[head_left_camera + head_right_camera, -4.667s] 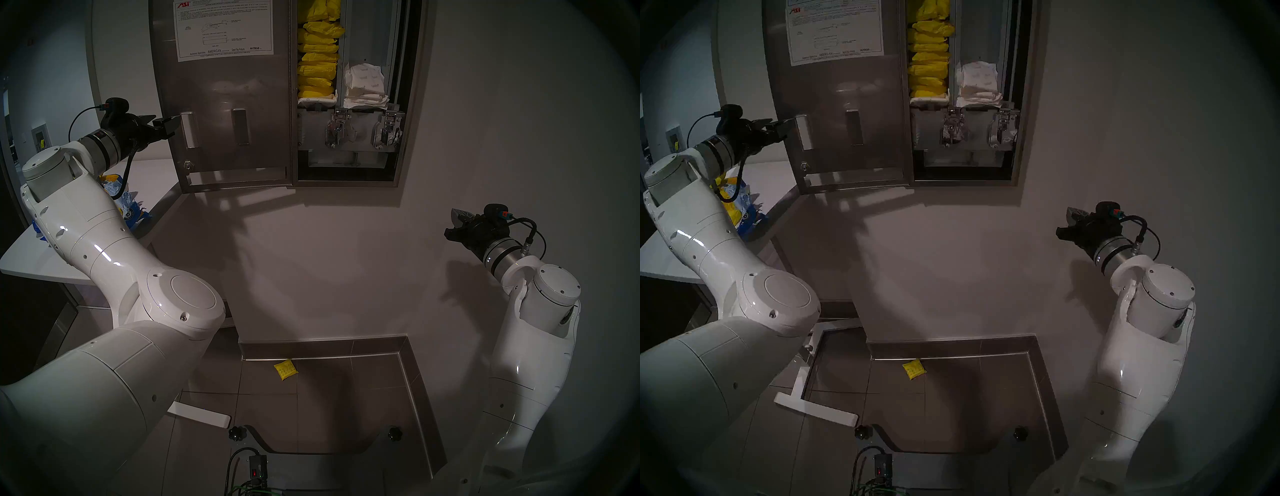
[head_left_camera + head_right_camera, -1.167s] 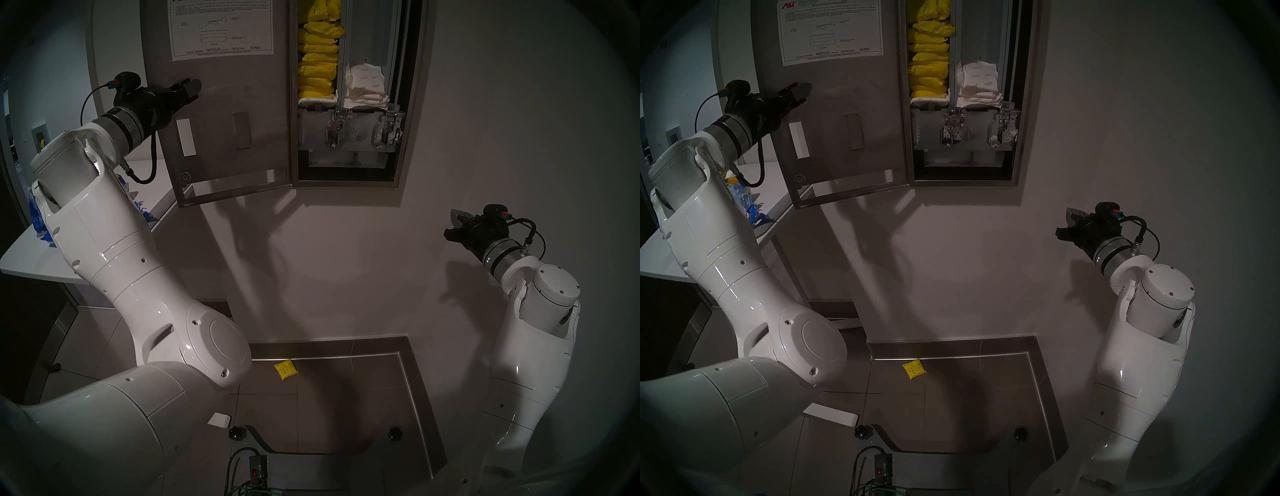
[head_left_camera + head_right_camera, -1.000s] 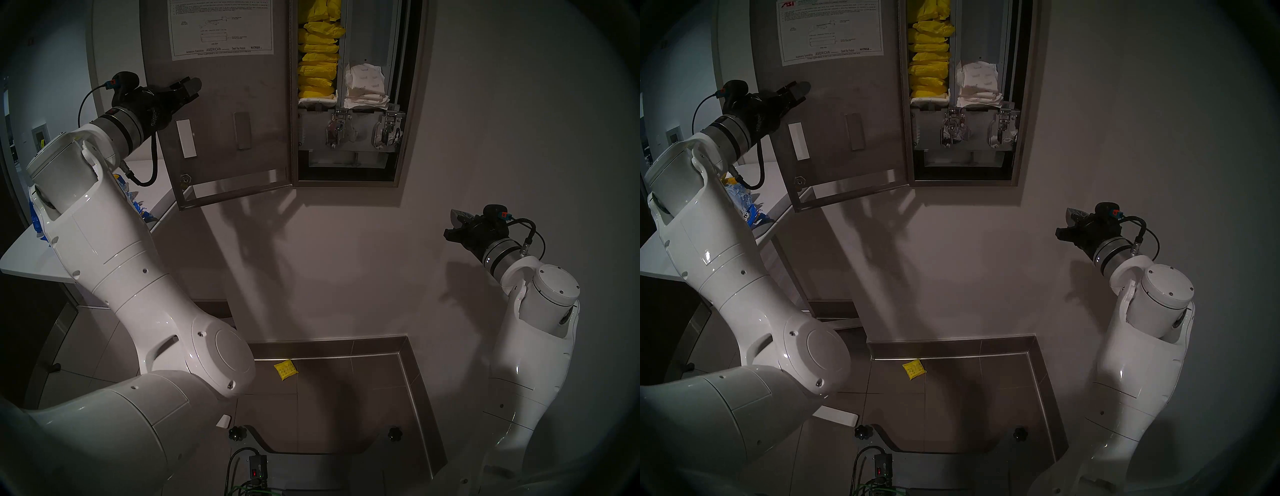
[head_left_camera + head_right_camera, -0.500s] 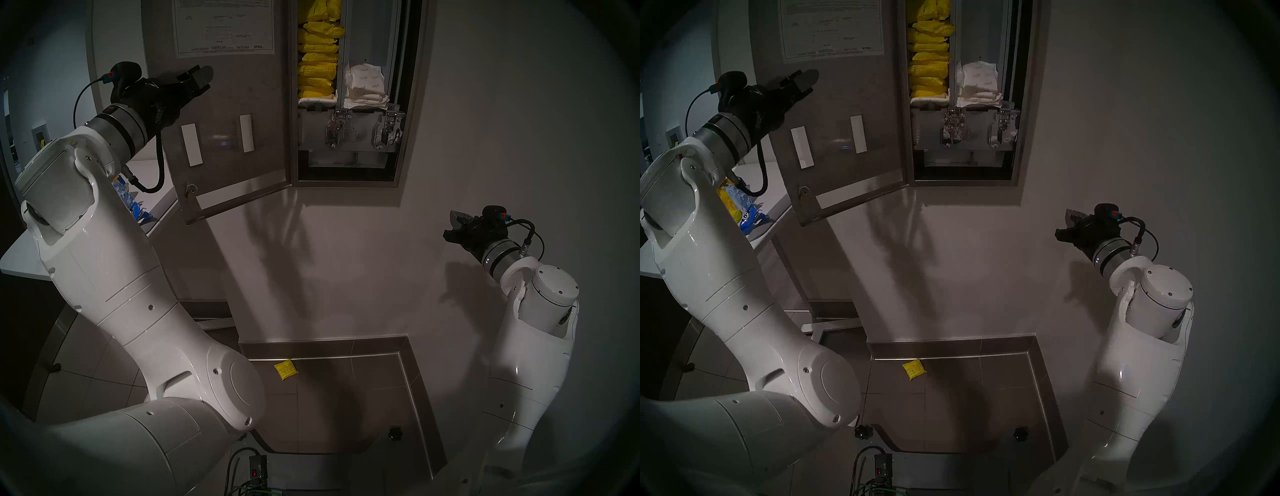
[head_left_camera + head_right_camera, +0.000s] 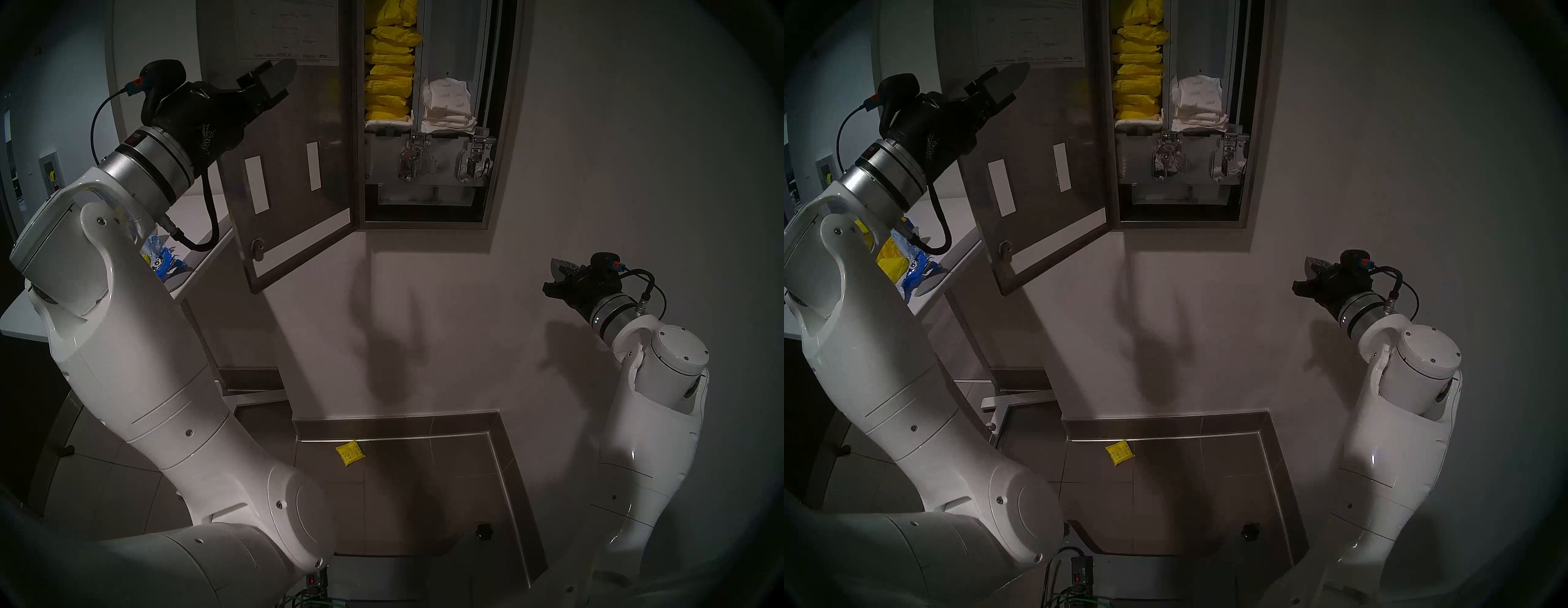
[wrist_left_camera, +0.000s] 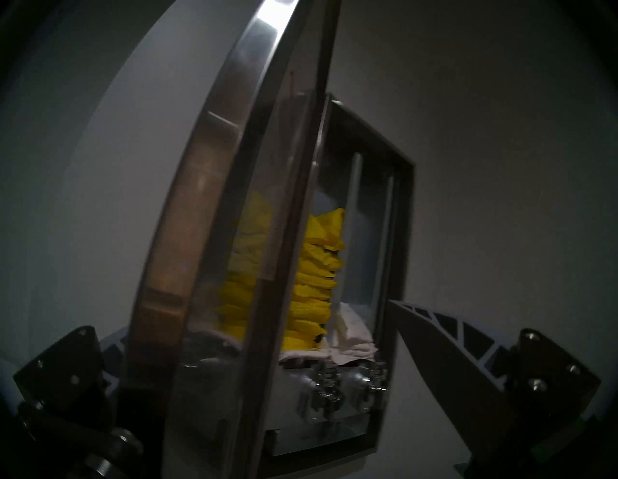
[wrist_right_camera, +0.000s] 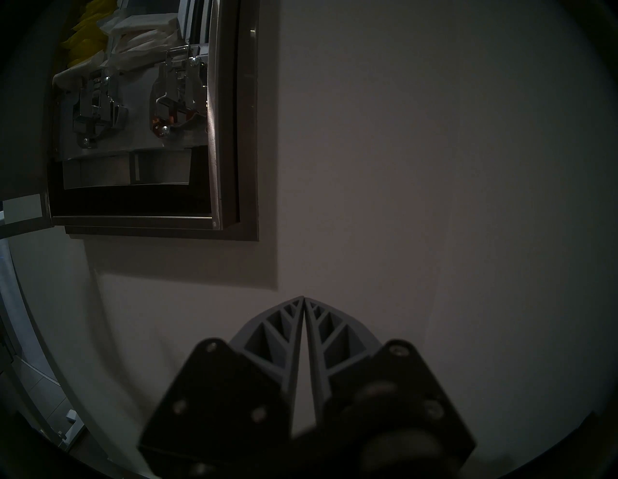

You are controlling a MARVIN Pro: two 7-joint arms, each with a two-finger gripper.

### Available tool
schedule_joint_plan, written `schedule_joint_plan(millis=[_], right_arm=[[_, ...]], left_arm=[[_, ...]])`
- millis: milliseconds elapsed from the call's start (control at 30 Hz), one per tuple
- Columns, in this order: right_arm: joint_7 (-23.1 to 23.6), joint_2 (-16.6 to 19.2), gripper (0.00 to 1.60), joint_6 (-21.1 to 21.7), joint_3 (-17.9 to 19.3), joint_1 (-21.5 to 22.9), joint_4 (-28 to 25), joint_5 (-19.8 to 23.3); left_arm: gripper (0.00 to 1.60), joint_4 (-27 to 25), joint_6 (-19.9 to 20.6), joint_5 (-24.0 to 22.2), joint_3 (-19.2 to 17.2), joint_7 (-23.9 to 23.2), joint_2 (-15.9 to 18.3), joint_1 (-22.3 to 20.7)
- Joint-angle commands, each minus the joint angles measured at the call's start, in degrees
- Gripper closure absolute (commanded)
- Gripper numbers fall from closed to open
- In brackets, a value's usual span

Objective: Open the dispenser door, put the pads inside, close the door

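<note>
On the left, the left pincer [image 5: 266,83] stands spread wide with the free edge of the dispenser door [image 5: 292,140] between its fingers; whether a finger actually presses the steel is hard to tell in the dim wrist view. The door hangs partly swung toward the dispenser [image 5: 502,127]. Inside, the pads [image 5: 388,76] fill the left chute, so loading looks done and closing is the step in hand, though one yellow packet [image 5: 350,453] lies on the floor. The next move likely calls for pushing the door fully home. Far right, the right pincer [image 7: 303,302] is clenched on nothing.
</note>
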Motion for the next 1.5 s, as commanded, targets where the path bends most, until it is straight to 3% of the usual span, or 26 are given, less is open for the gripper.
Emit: schedule_joint_plan(millis=[0, 200, 400, 467, 533, 967, 1000, 1033, 1467], right_arm=[[-0.02, 0.38, 1.18, -0.47, -0.08, 1.26, -1.83, 0.28], [-0.03, 0.40, 1.18, -0.48, -0.09, 1.26, -1.92, 0.30], [-0.05, 0.39, 1.18, -0.50, -0.09, 1.26, -2.15, 0.35], [-0.06, 0.36, 1.18, -0.50, -0.08, 1.25, -2.25, 0.36], [-0.09, 0.29, 1.18, -0.50, -0.07, 1.20, -2.46, 0.39], [-0.15, 0.25, 1.18, -0.47, -0.08, 1.14, -2.63, 0.42], [-0.16, 0.25, 1.18, -0.47, -0.08, 1.13, -2.64, 0.42], [-0.16, 0.25, 1.18, -0.47, -0.08, 1.13, -2.64, 0.43], [-0.23, 0.21, 1.18, -0.45, -0.10, 1.08, -2.76, 0.46]], left_arm=[[0.00, -3.00, -0.20, -7.63, 2.27, -6.09, 0.98, 2.47], [0.00, -3.66, -0.20, -13.43, 3.04, -5.86, 2.51, 4.83], [0.00, -3.29, -0.20, -19.56, 1.75, -6.18, 6.33, 6.41], [0.00, -3.16, -0.20, -20.02, 0.97, -6.50, 7.40, 6.66], [0.00, -2.37, -0.20, -21.02, -0.27, -3.83, 9.45, 7.67], [0.00, 1.71, -0.20, -23.78, -2.26, 4.08, 9.80, 8.73], [0.43, 1.89, -0.20, -23.60, -2.13, 4.92, 9.91, 8.69], [1.60, 2.13, -0.20, -23.17, -2.03, 6.16, 9.83, 8.70], [1.60, 5.34, -0.20, -24.98, 2.54, 15.85, 11.75, 9.61]])
